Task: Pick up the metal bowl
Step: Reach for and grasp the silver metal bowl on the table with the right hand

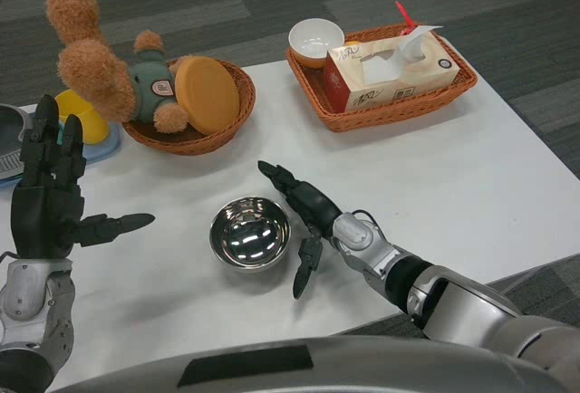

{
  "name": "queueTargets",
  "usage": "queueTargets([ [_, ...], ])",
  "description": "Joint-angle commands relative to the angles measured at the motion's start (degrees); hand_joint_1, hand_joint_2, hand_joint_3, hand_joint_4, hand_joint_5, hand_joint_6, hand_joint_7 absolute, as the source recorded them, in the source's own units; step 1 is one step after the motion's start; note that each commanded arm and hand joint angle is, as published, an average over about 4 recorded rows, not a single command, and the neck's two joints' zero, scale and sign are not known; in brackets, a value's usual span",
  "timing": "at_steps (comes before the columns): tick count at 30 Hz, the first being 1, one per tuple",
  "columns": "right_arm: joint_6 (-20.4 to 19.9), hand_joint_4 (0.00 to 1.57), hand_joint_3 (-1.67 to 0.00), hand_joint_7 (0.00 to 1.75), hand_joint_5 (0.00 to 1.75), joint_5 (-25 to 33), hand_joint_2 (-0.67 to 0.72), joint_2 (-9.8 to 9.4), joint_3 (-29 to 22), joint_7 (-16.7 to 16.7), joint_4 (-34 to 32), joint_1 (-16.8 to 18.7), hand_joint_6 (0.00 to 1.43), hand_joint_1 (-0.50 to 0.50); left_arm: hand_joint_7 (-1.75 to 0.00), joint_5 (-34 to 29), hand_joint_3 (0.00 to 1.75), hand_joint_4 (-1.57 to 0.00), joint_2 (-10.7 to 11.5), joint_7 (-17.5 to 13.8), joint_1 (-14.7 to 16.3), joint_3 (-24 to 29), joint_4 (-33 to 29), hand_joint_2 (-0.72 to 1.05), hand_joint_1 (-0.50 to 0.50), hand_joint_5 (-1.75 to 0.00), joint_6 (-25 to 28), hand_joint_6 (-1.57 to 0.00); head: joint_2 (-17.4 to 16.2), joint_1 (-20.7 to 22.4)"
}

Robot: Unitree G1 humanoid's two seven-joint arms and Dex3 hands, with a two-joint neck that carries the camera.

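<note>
- Metal bowl [250, 233]: you have it upright on the white counter [471, 185], near the front edge, its polished inside facing up and nothing in it.
- Right robot hand [304, 216]: it lies just beside the bowl's right rim, fingers spread, one reaching behind the bowl and one pointing down toward the front edge. It grips nothing; whether a finger touches the rim you probably cannot settle from this angle.
- Left robot hand [54, 198]: you see it raised at the left, well apart from the bowl, fingers upright, thumb out toward the bowl, holding nothing.
- Round wicker basket [195, 139]: back left, holding a brown plush toy [113, 67] and an orange disc [208, 94].
- Rectangular wicker basket [381, 112]: back right, holding a tissue box [390, 71] and a small white bowl [315, 40].
- Yellow item [82, 117]: on a blue tray [104, 150] at the far left edge.
</note>
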Motion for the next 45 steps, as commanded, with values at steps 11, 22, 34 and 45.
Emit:
queueTargets([
  [11, 2.2, 0.0, -0.08, 0.0, 0.0, -6.0, 0.47, 1.35, 4.0, 0.0, -0.4, -2.4, 0.0, -0.36, 0.0, -0.5, 0.09, 0.0, 0.2, 0.2, -0.3, 0.0, 0.2, 0.34, -0.5, 0.0, -0.2, 0.0, -0.3, 0.3],
  [22, 3.3, 0.0, -0.08, 0.0, 0.0, -4.4, 0.42, 2.58, 6.4, -0.2, -0.1, -4.1, 0.0, -0.38, 0.0, -1.4, 0.09, 0.0, 0.8, 0.2, -0.3, -0.7, 0.4, 0.34, -0.5, 0.0, -0.3, 0.0, -0.7, 0.1],
  [34, 4.8, 0.48, -0.3, 0.65, 0.0, -0.2, -0.08, 3.0, 9.6, -0.1, 0.1, -5.1, 0.61, -0.45, 0.0, -1.8, 0.09, 0.0, 1.2, 0.2, -0.3, -1.1, 0.6, 0.34, -0.5, 0.0, -0.5, 0.0, -1.4, 0.3],
  [45, 6.2, 1.11, -0.63, 1.61, 0.39, 1.5, -0.3, 2.93, 9.5, 0.0, 1.5, -5.1, 1.37, -0.49, 0.0, -1.9, 0.09, 0.0, 1.1, 0.2, -0.3, -0.8, 0.7, 0.34, -0.5, 0.0, -0.5, 0.0, -1.7, 0.9],
])
